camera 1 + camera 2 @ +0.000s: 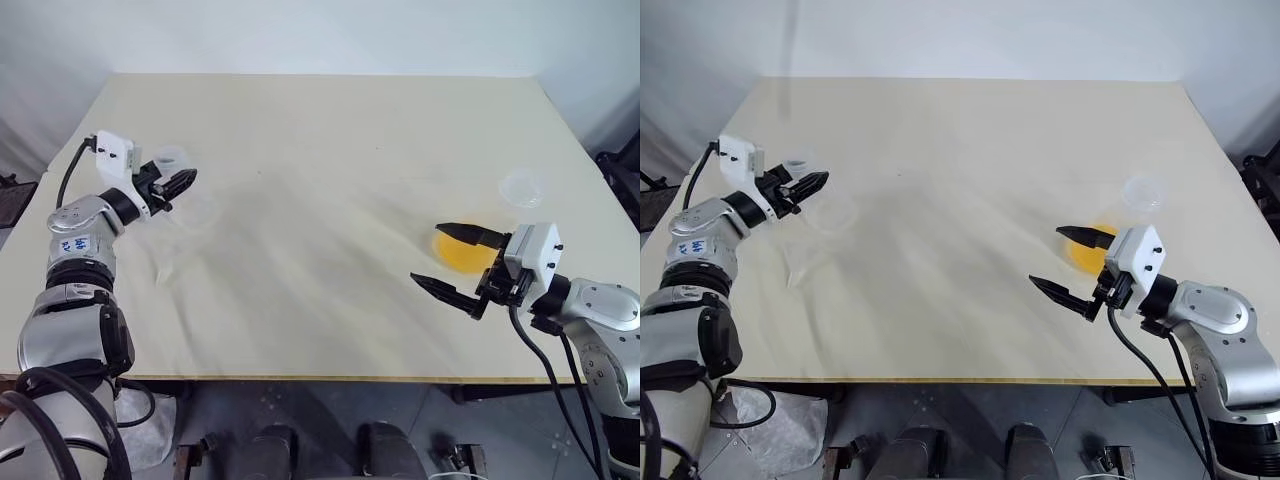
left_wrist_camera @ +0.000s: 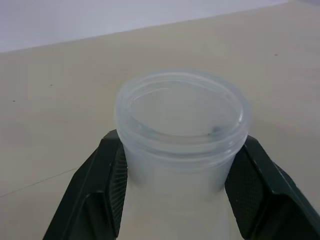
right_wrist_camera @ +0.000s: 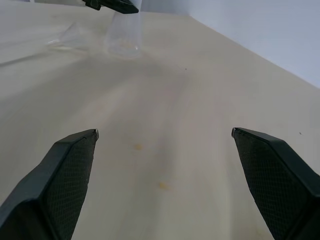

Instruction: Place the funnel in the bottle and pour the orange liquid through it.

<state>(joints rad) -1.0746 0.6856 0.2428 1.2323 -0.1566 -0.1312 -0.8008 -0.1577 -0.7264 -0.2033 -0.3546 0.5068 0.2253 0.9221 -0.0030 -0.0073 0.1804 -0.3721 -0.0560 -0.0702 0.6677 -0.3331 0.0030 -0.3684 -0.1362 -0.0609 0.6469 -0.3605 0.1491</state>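
Between the left gripper's (image 1: 188, 182) fingers (image 2: 107, 180) sat the bottle (image 2: 182, 120), pinched from both sides just under its round rim. That low hold left the mouth clear and the bottle upright, which looked right for setting the funnel in it. Whether it was lifted or resting on the table (image 1: 330, 150) could not be told.

Just beside the bottle, on the robot's side of it, a faint clear cone showed, probably the funnel (image 3: 70, 40). It seemed to lie on its side, though its outline was too pale to be sure. Being that close to the bottle, it would need only a short carry.

Well to the right of the funnel, across the bare middle of the table, lay the orange liquid (image 1: 462, 255) as a round patch. It looked to be in the bottom of a clear flask whose lipped mouth (image 1: 522, 188) showed above it.

The right gripper (image 1: 428, 253) was level there with its fingers spread wide and nothing between them. One finger crossed in front of the orange patch. It seemed to be waiting to take the flask once the funnel was seated.

The step in hand was judged to be securing the bottle, with the pour not yet begun.
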